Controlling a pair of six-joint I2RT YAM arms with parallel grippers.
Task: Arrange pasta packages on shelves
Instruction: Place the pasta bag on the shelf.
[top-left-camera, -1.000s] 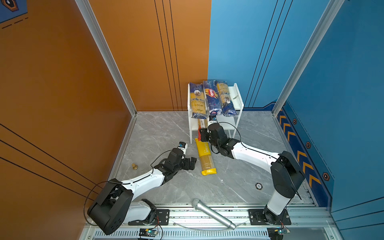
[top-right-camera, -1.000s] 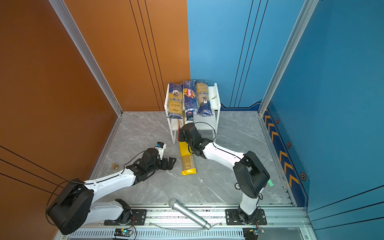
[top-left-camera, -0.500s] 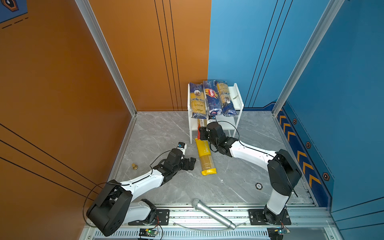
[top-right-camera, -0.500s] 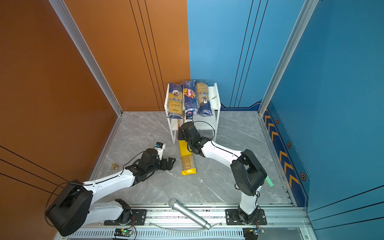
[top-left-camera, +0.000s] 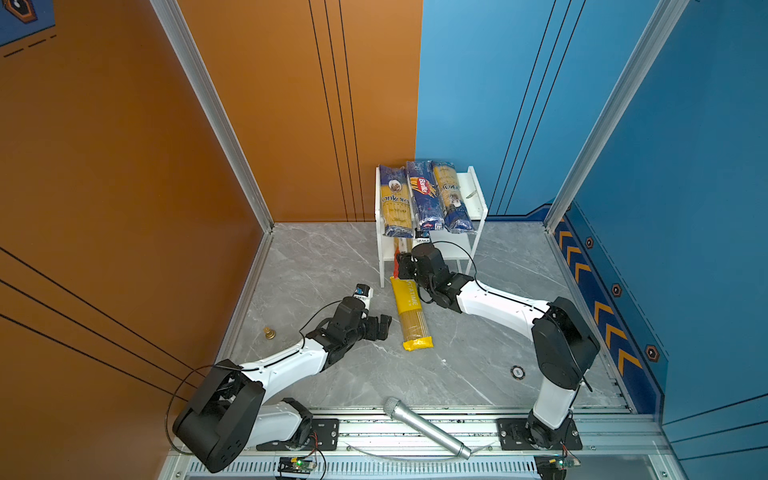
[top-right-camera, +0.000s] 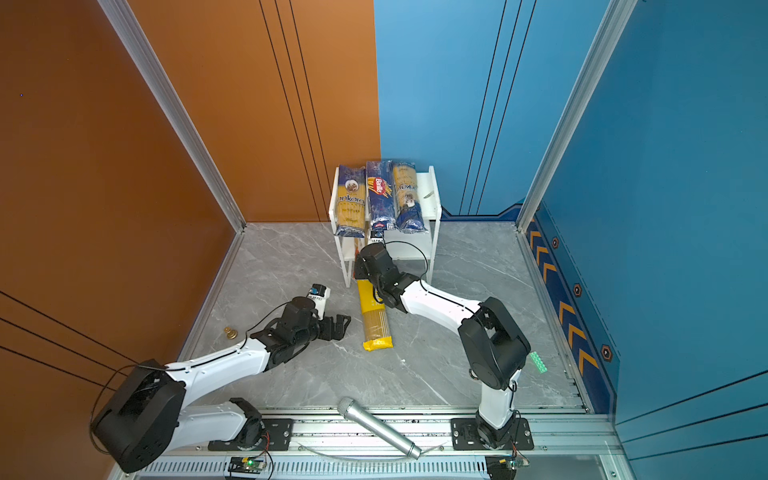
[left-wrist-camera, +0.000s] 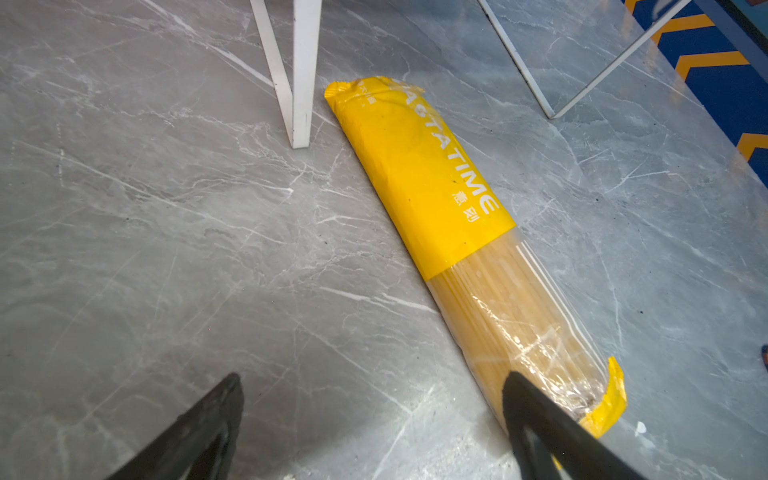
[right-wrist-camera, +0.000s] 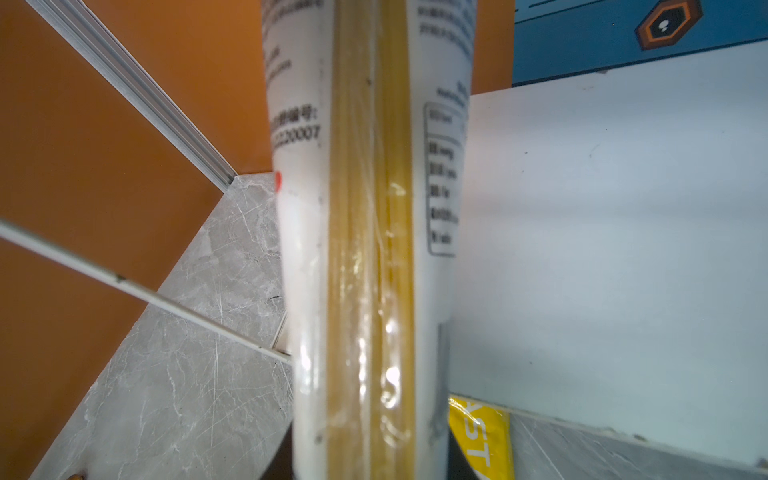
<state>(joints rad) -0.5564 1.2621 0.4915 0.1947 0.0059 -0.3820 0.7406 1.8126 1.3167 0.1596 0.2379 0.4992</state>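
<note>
Where right jaws clamp it: white-and-clear spaghetti bag (right-wrist-camera: 365, 249), at shelves (top-left-camera: 471, 195) lower tier.
Left jaws: spread, empty, near yellow bag (left-wrist-camera: 419, 166).
Counter (top-left-camera: 324, 257): grey marble.
Walls (top-left-camera: 291, 104): orange, blue.

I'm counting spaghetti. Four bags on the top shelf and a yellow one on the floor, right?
No, three bags lie on the top shelf, not four; both top views show it. The yellow bag is on the floor.

yellow bag (left-wrist-camera: 419, 174) and red-and-clear bag (right-wrist-camera: 370, 249) were glossy plastic film; floor (top-left-camera: 316, 266) was smooth, marble-look; rack (top-left-camera: 473, 195) matt white; microphone (top-left-camera: 428, 428) brushed metal.
</note>
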